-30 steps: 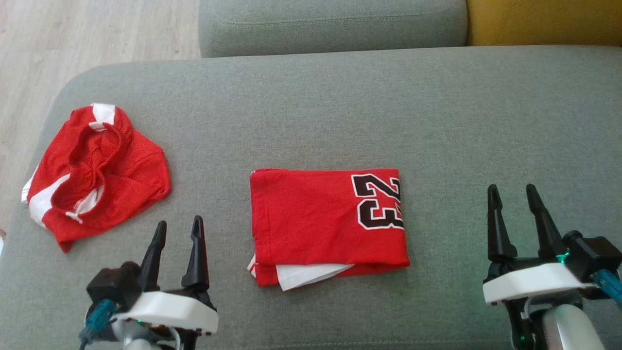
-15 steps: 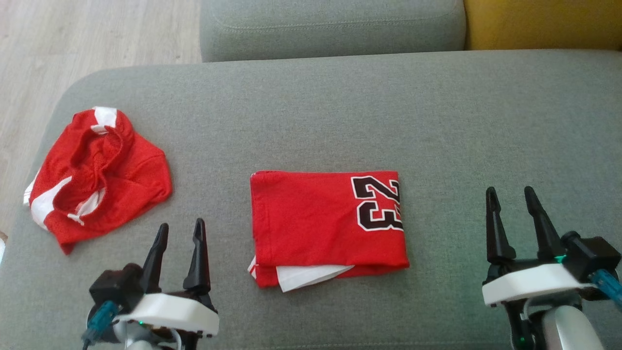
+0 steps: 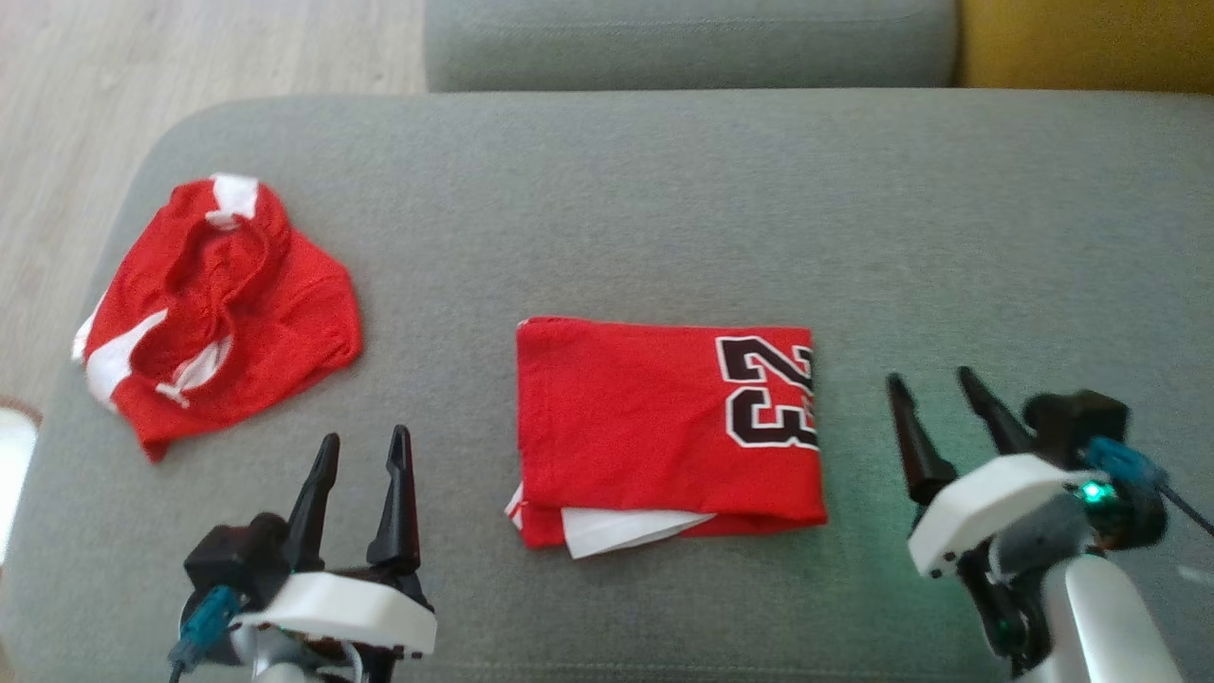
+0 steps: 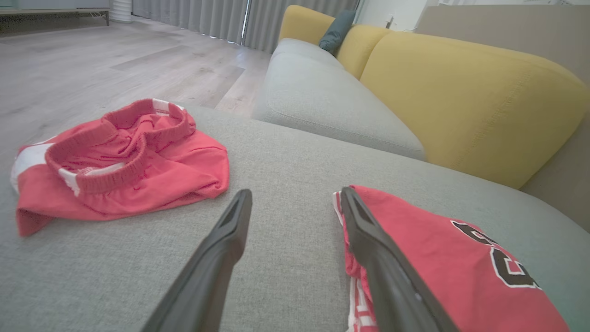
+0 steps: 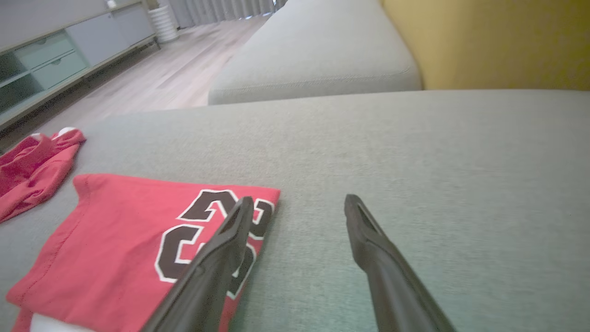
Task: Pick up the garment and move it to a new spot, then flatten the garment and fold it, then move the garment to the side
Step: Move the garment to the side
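Hovering low over the grey sofa cushion (image 3: 616, 209), the left gripper (image 3: 365, 434) is keeping its two dark fingers (image 3: 394, 503) spread apart and is grasping nothing. A strip of bare cushion is lying between its inner finger and the near-left corner of the folded red garment (image 3: 664, 417). The right gripper (image 3: 929, 376) is leaning toward the robot's left, its fingers likewise parted and empty, and is sitting near the garment's right edge without touching it.

Between the two grippers the folded red garment is resting flat in the middle of the cushion as a neat rectangle. A black number 23 (image 3: 770, 391) with a white outline is showing at its right end, and a white layer (image 3: 626, 526) is peeking out from under its near edge.

Farther out, crumpled red shorts (image 3: 223, 304) with white stripes are lying in a heap at the cushion's left end, well apart from the folded garment, with the elastic waistband gaping upward. Beyond the cushion a second grey cushion (image 3: 683, 43) is sitting beside a yellow backrest (image 3: 1081, 43), and pale wooden floor (image 3: 142, 66) is running along the left.
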### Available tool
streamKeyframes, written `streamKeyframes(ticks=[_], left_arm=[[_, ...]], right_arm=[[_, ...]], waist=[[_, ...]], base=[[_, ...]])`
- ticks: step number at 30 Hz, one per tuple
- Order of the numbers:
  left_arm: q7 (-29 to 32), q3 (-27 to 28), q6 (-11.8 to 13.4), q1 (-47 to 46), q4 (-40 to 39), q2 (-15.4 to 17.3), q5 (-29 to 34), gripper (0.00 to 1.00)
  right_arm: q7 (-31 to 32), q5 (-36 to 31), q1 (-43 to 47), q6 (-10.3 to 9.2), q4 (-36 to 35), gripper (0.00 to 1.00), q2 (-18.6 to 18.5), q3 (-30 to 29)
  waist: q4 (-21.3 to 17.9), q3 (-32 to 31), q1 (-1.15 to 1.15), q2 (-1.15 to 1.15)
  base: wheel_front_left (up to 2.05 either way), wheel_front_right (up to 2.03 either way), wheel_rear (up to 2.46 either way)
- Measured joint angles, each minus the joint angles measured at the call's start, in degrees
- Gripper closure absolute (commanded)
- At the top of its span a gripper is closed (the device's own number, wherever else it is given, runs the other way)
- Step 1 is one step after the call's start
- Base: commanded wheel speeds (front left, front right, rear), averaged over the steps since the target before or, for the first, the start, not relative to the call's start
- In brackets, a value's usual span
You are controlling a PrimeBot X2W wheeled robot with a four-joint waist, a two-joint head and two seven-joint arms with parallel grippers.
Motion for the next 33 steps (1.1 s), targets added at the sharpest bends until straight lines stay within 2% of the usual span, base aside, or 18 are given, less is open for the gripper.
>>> streamKeyframes(ticks=[8, 16, 21, 22, 23, 24, 25, 26, 27, 33], left_arm=[[0.0, 0.1, -0.5, -0.6, 0.0, -0.8, 0.0, 0.00], [0.0, 0.6, -0.5, -1.6, 0.0, -1.1, 0.0, 0.00], [0.0, 0.7, -0.5, -1.6, 0.0, -1.2, 0.0, 0.00], [0.0, 0.7, -0.5, -1.6, 0.0, -1.2, 0.0, 0.00], [0.0, 0.7, -0.5, -1.7, 0.0, -1.2, 0.0, 0.00], [0.0, 0.8, -0.5, -1.7, -0.1, -1.2, 0.0, 0.00], [0.0, 0.8, -0.5, -1.8, -0.1, -1.2, 0.0, 0.00], [0.0, 0.9, -0.5, -1.9, -0.2, -1.3, 0.0, 0.00], [0.0, 0.9, -0.5, -2.0, -0.2, -1.3, 0.0, 0.00], [0.0, 1.1, -0.5, -2.8, -0.7, -1.3, 0.1, 0.00]], right_arm=[[10.0, 6.2, -1.9, 0.00, 3.7, 0.00, -1.3, 2.4], [14.5, 10.4, -3.9, 0.00, 7.5, 0.00, -1.8, 2.2], [17.1, 11.4, -4.9, 0.00, 8.6, 0.00, -2.1, 2.7], [17.8, 11.5, -5.2, 0.00, 8.7, 0.13, -2.4, 2.9], [18.2, 11.7, -5.6, 0.00, 8.9, 0.41, -2.7, 3.1], [18.6, 12.0, -5.9, 0.00, 9.0, 0.58, -2.9, 3.3], [18.8, 12.1, -6.2, 0.00, 9.0, 0.70, -3.1, 3.5], [18.9, 12.1, -6.4, 0.00, 9.1, 0.88, -3.3, 3.6], [18.7, 12.1, -6.6, 0.00, 9.2, 1.00, -3.3, 3.7], [13.8, 10.6, -9.3, 0.00, 9.4, 1.00, -3.5, 2.9]], waist=[[3.7, 2.3, 0.00, 0.00], [7.1, 4.8, 0.00, 0.00], [7.9, 5.8, 0.00, 0.00], [8.0, 5.9, 0.00, 0.00], [8.0, 6.1, 0.00, 0.00], [7.9, 6.2, 0.00, 0.00], [7.9, 6.3, 0.00, 0.00], [7.7, 6.4, 0.00, 0.00], [7.5, 6.5, 0.00, 0.00], [5.3, 7.3, 0.00, 0.00]], base=[[0.00, 0.00, 0.00], [0.00, 0.00, 0.00], [0.00, 0.00, 0.00], [0.00, 0.00, 0.00], [0.00, 0.00, 0.00], [0.00, 0.00, 0.00], [0.00, 0.00, 0.00], [0.00, 0.00, 0.00], [0.00, 0.00, 0.00], [0.00, 0.00, 0.00]])
